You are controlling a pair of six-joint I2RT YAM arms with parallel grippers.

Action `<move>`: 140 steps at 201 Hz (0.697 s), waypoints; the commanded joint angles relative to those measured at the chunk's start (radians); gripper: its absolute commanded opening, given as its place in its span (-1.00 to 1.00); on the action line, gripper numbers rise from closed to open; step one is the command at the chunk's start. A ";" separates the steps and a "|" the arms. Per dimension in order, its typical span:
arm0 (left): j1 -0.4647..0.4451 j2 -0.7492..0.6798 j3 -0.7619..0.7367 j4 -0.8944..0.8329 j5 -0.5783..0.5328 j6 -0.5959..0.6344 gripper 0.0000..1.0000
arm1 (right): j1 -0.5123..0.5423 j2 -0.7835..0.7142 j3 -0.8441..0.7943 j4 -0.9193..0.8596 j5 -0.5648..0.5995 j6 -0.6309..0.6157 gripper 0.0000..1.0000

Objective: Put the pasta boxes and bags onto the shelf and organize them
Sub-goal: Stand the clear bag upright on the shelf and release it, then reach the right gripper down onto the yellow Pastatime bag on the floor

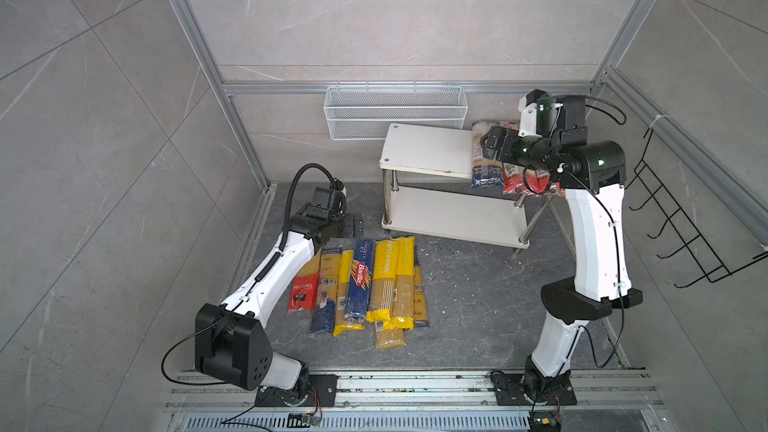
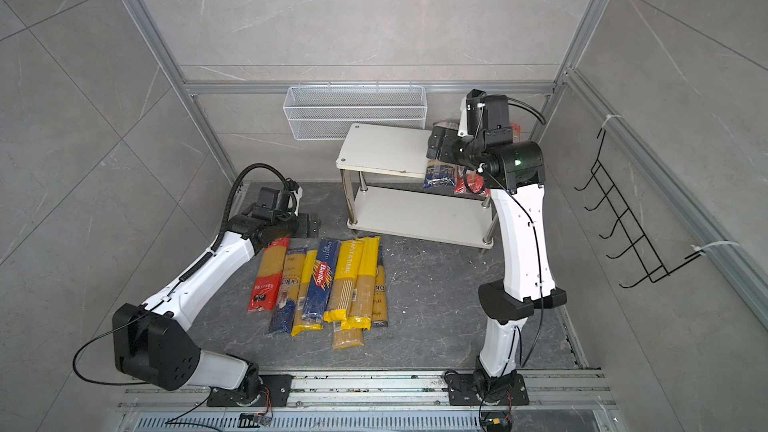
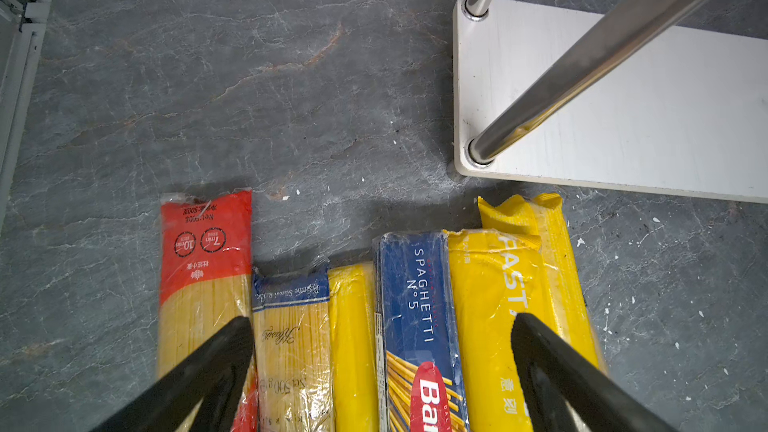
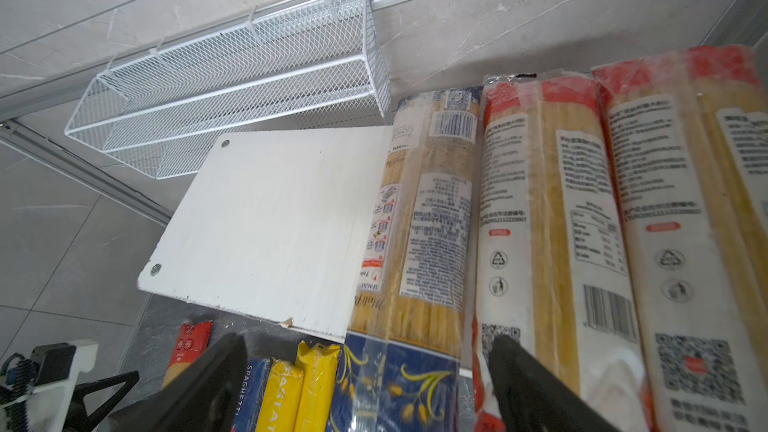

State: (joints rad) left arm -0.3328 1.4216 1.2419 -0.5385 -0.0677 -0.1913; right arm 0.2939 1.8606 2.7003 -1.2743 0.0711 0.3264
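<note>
The shelf (image 1: 428, 151) stands at the back, and its white top board (image 4: 270, 222) is bare on the left half. On the right half lie a navy-ended bag (image 4: 428, 209) and two red-ended white-labelled bags (image 4: 540, 222). My right gripper (image 4: 368, 344) hangs open just above the navy-ended bag's near end (image 1: 486, 176), holding nothing. Several pasta packs lie side by side on the floor: a red bag (image 3: 208, 251), a blue Barilla pack (image 3: 415, 305) and yellow-ended bags (image 1: 390, 280). My left gripper (image 3: 382, 320) stands open over their far ends, empty.
A white wire mesh basket (image 1: 395, 112) hangs on the back wall behind the shelf. A black wire hook rack (image 1: 685, 234) sticks out from the right wall. Chrome legs (image 3: 582, 68) rise from the shelf's lower board (image 3: 644, 139) close to the floor packs.
</note>
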 commanded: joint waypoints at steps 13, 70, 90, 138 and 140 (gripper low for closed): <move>-0.001 -0.134 -0.078 -0.035 0.029 -0.059 0.99 | 0.101 -0.097 -0.152 -0.062 0.028 0.014 0.89; -0.077 -0.335 -0.270 -0.110 0.031 -0.155 1.00 | 0.383 -0.263 -0.597 -0.018 0.096 0.149 0.89; -0.105 -0.412 -0.350 -0.137 0.031 -0.215 0.99 | 0.453 -0.314 -0.783 0.073 0.051 0.229 0.89; -0.112 -0.599 -0.433 -0.228 -0.032 -0.281 1.00 | 0.598 -0.227 -1.046 0.237 -0.066 0.370 0.89; -0.112 -0.603 -0.433 -0.234 -0.035 -0.281 1.00 | 0.603 -0.219 -1.048 0.239 -0.069 0.372 0.89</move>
State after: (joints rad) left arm -0.4435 0.9020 0.8009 -0.7128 -0.0563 -0.4213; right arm 0.8410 1.5768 1.7138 -1.1446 0.0765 0.5999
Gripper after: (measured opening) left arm 0.997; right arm 0.948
